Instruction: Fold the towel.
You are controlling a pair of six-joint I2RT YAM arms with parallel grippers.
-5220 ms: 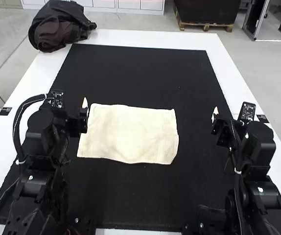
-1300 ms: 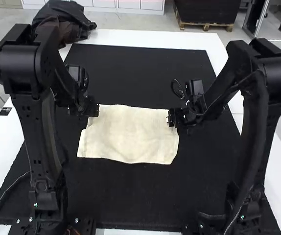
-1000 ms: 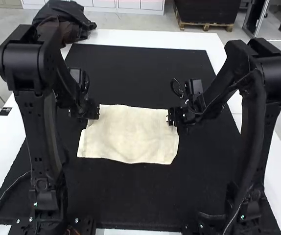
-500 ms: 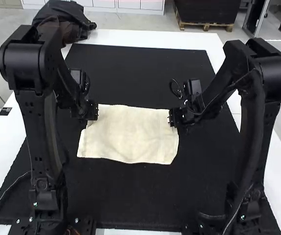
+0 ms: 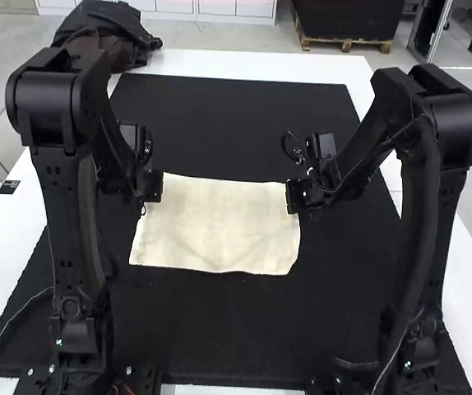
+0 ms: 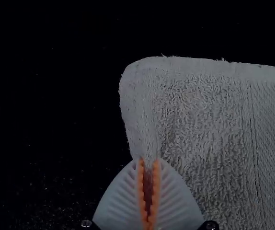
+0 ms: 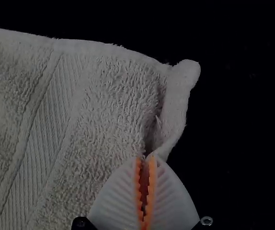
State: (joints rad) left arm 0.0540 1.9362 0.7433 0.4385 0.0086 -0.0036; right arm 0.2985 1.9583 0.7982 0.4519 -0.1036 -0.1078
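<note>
Black matting (image 5: 236, 329) lies under a fuzzy cream towel (image 5: 219, 230), flat mid-frame; the white-fingered left gripper (image 5: 153, 186) and right gripper (image 5: 298, 197) pinch its side edges near the upper corners.

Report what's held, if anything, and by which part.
Towel, pinched at its side edges near the far corners: left gripper on the left edge, right gripper on the right.

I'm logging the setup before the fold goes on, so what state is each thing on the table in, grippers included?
Towel: spread on the mat, pinched near its two far corners.
Left gripper: shut on the towel's left edge.
Right gripper: shut on the towel's right edge, which curls up there.
Mat: flat.
Dark bundle: bunched at the table's far left corner.
</note>
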